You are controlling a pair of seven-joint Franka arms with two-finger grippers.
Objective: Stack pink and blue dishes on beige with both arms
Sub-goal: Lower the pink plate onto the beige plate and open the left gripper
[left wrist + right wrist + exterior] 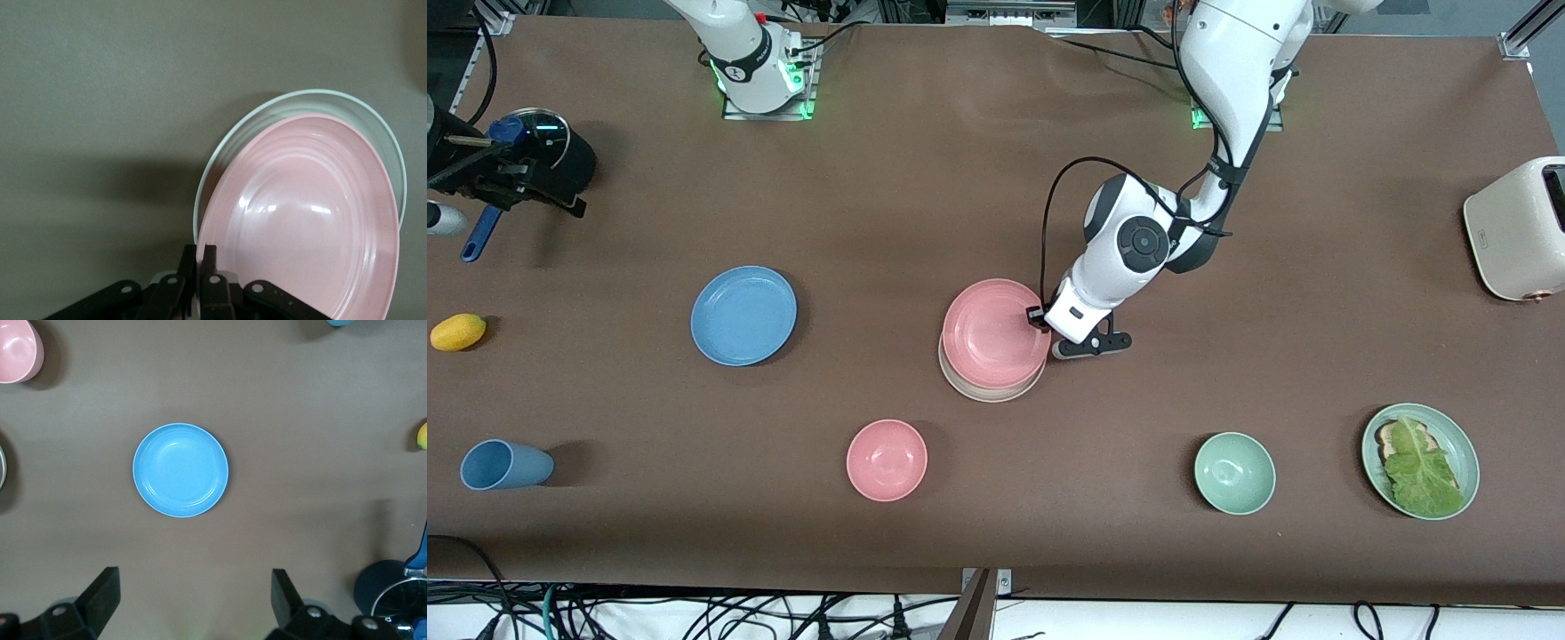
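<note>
pink plate (994, 331): you have it held just above the beige plate (989, 391) mid-counter (960, 178), offset toward the bases | left tool (200, 280): pressed together on the pink plate's rim | blue plate (743, 315): alone toward the right arm's end | right tool (193, 600): spread wide, high over the blue plate, your arm waits

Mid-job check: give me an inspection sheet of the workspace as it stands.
Surface: brown table.
Job's things: pink plate held over beige plate; blue plate apart, toward the right arm's end.
Clutter: pink bowl, green bowl, lettuce plate, blue cup, lemon, toaster.
Grippers: left pincer shut on pink plate's rim; right pincer open over blue plate.
Cables: black cable on left arm.
Surroundings: tangled cables and metal frame rails beyond the table edge.
</note>
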